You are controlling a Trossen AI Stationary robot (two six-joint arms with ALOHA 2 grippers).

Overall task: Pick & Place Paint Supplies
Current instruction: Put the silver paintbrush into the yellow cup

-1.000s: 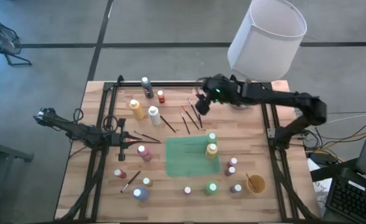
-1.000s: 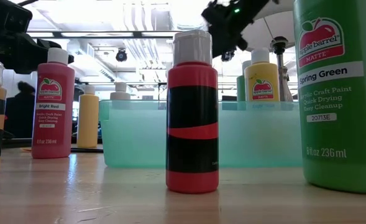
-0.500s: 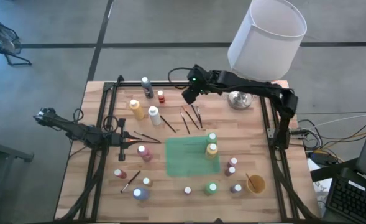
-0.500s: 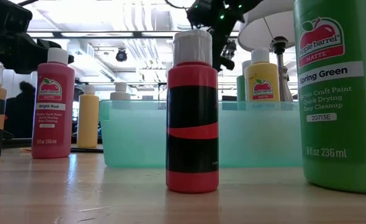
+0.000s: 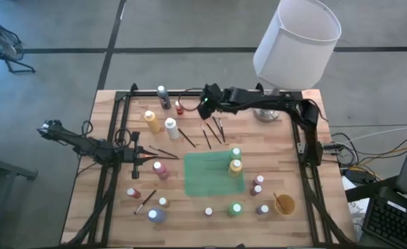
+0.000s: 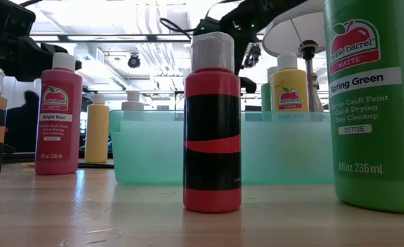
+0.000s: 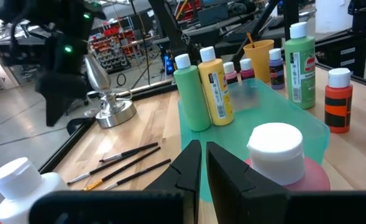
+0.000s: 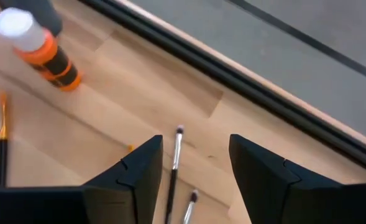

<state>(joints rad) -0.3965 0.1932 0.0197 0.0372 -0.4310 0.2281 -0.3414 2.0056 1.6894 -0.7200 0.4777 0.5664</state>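
My right end effector [image 8: 192, 177] hangs spread over a brush [image 8: 173, 165] on the worktop [image 8: 108, 112]. My left end effector [image 7: 202, 163] rests pressed together, empty.

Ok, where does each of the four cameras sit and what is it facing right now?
High: overhead, straight down on the table; right gripper at the far edge, left gripper waiting on the left.
Low: tabletop height, facing the red bottle and teal tray; an arm overhead.
Left wrist: past shut fingers towards the tray and green bottle.
Right wrist: down between open fingers at a brush.
High and right wrist share the brushes.
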